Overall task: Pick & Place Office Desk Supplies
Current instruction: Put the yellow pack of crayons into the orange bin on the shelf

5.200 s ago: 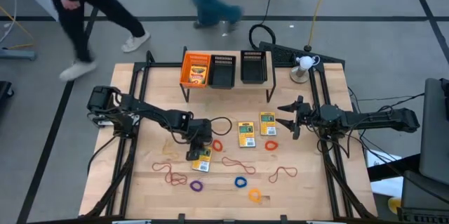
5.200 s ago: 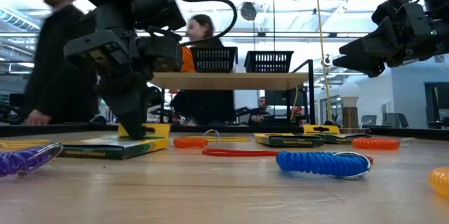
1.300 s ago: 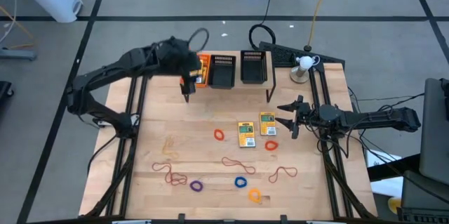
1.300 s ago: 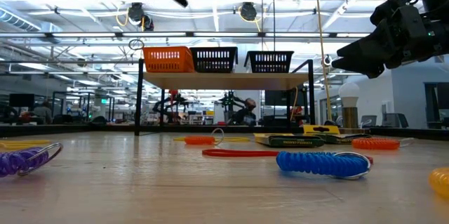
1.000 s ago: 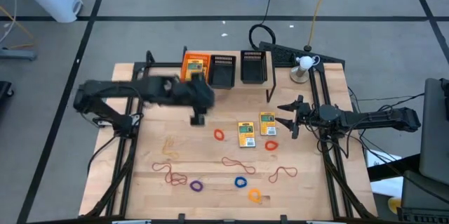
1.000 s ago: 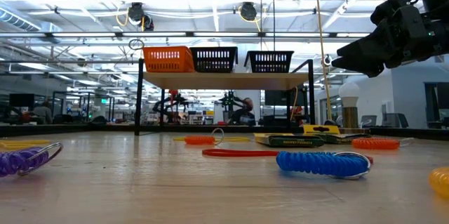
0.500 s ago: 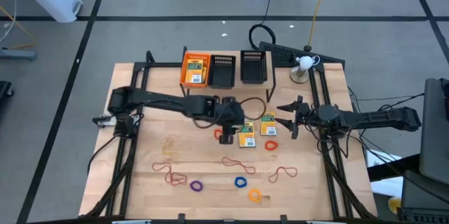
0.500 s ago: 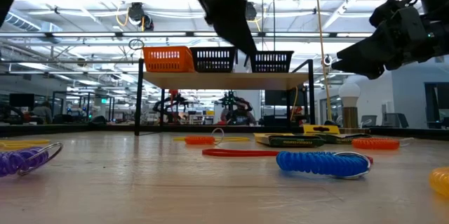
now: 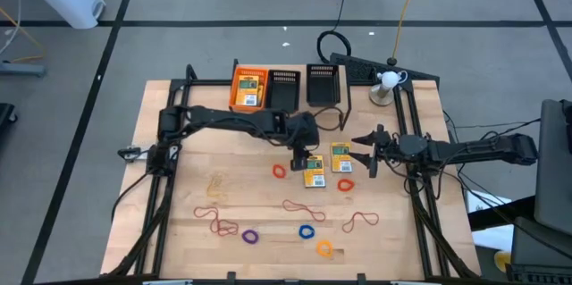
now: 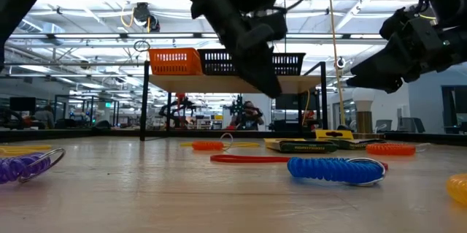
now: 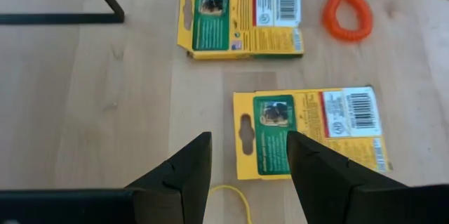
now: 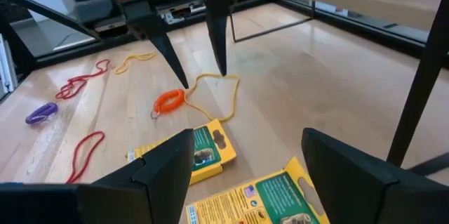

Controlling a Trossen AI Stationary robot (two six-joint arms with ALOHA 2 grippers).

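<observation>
Since half a second ago the left gripper (image 9: 307,159) has moved a little further toward the table's middle and now hangs just above the near-left yellow packet (image 9: 313,171), fingers pointing down; the right gripper (image 9: 368,153) has edged slightly inward but otherwise stays in its waiting place beside the second yellow packet (image 9: 340,156). In the left wrist view the left gripper's two dark, wedge-shaped fingers (image 11: 184,176) stand apart and hold nothing; the packet lies flat below, partly in the gap between them and partly under one finger. The right gripper's fingers (image 12: 163,161) are spread wide and are likewise empty. Both packets are thin, flat cardboard rectangles, yellow-orange with a glossy green label, a barcode panel and a punched hanging slot. A further packet lies in the orange mesh tray (image 9: 237,87) on the raised black-framed shelf, next to two black mesh trays (image 9: 284,97). On the light, grained wooden table (image 9: 197,169) the coiled rings lie scattered: one orange ring (image 9: 280,171) beside the left gripper, a red ring (image 9: 346,185), a purple ring (image 9: 250,236), a blue ring (image 9: 307,231) and another orange ring (image 9: 323,249) near the front edge. Thin red-brown rubber-band loops (image 9: 214,220) lie limp on the wood.
</observation>
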